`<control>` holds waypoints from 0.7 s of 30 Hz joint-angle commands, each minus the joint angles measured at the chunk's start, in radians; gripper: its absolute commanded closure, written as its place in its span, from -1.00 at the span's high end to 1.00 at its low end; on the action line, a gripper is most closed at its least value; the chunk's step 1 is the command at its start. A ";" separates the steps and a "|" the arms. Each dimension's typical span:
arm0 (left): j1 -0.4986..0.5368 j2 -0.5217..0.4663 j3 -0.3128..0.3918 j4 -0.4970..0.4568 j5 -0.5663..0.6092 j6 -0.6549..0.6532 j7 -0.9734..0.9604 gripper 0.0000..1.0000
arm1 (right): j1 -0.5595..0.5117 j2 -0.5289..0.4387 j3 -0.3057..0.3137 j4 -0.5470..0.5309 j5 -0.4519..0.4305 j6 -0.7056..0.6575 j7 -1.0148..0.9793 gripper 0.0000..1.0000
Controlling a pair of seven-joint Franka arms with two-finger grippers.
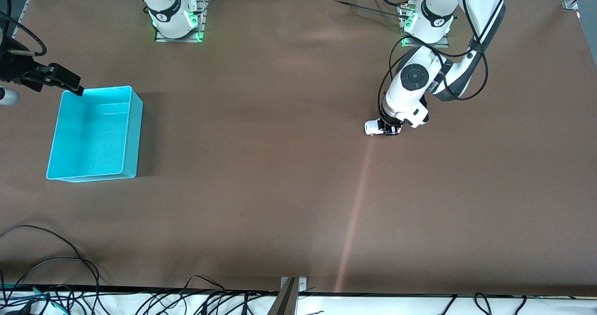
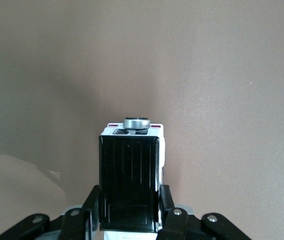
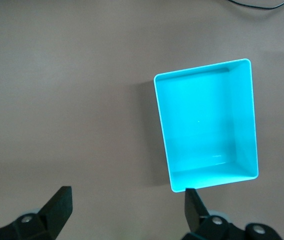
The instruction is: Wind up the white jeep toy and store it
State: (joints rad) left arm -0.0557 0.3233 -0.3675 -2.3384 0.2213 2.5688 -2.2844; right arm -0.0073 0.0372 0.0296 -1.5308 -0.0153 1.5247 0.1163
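I have the left gripper [image 1: 391, 129] down on the tabletop [image 1: 280, 189] near the left arm's end, its fingers [image 2: 167, 200] squeezed shut on the white jeep toy [image 1: 375, 127]. To wind it well, I think I should press down so the wheels grip, then drag it straight back along its length. Its long side runs along the tabletop, white nose toward the blue bin [image 1: 133, 133]. The right gripper [image 3: 127, 205] waits wide open over that empty bin's corner.
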 commanded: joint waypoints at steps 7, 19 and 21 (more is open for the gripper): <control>0.083 0.042 0.016 0.007 0.061 0.033 0.037 -0.51 | 0.001 0.007 -0.002 0.021 0.014 -0.003 0.009 1.00; 0.194 0.042 0.016 0.005 0.062 0.022 0.193 -0.51 | 0.001 0.007 -0.002 0.021 0.014 -0.003 0.009 1.00; 0.214 0.042 0.016 0.001 0.063 0.022 0.229 -0.51 | 0.001 0.007 -0.002 0.021 0.014 -0.003 0.009 1.00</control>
State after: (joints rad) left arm 0.0996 0.3183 -0.3660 -2.3407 0.2290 2.5469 -2.1316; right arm -0.0073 0.0372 0.0296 -1.5308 -0.0153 1.5247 0.1163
